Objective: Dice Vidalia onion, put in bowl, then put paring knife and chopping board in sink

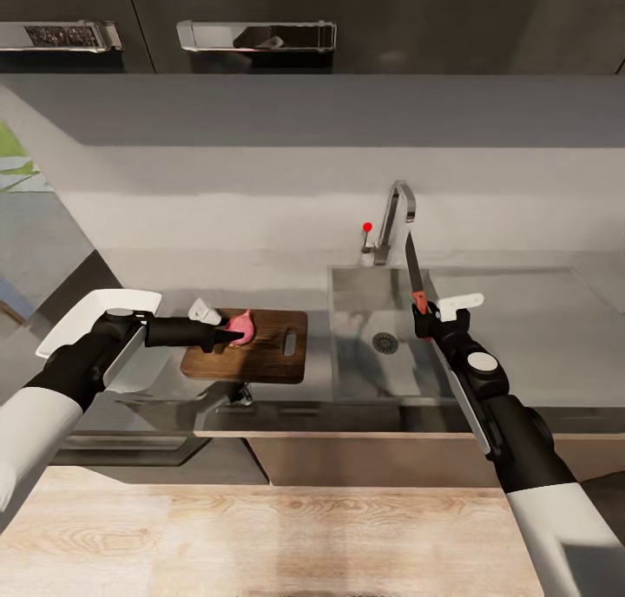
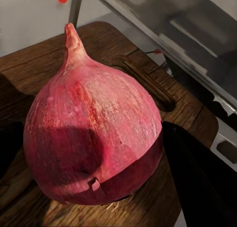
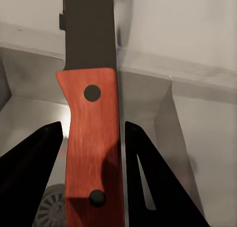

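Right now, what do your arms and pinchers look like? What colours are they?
Both arms have white upper shells, then black sections toward the wrist. The right arm carries a grey strip and a round white cap. The left tool and right tool are black; in the right wrist view the fingers are dark pointed wedges. No loose cables show.

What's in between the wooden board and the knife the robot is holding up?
In the head view, a strip of grey countertop and the left part of the sink basin lie between the chopping board and the paring knife.

Left arm hides much of bowl (image 1: 65, 324); contents perhaps unseeable.
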Robot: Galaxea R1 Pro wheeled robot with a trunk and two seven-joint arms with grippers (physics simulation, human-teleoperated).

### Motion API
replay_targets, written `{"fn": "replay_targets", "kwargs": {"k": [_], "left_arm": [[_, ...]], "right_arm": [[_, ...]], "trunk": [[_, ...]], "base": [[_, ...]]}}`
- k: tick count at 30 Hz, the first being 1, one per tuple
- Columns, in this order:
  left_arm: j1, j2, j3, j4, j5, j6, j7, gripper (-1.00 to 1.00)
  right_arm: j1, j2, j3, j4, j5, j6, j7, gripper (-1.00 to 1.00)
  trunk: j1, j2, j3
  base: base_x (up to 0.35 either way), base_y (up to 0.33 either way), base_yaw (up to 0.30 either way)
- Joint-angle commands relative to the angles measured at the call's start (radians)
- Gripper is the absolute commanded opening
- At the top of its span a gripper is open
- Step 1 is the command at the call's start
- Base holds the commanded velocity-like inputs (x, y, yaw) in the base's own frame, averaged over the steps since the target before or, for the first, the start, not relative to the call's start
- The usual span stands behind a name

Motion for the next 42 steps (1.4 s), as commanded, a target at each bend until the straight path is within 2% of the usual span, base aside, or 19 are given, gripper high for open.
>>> {"fn": "replay_targets", "kwargs": {"k": [1,42], "left_arm": [[-0.001,0.001,-0.004,0.0,0.01,0.009,0.0,-1.0],[-0.001,0.002,-0.003,0.001,0.01,0.008,0.002,-1.0]], "right_arm": [[-0.001,-0.001,0.003,-0.001,0.001,0.006,-0.005,-1.0],[-0.001,-0.001,0.003,-0.001,0.001,0.006,-0.005,-1.0]], "trunk": [[0.001,-0.002,-0.003],[0.001,-0.002,-0.027]], "base": [[0.0,0.0,0.0],[0.0,0.0,0.0]]}}
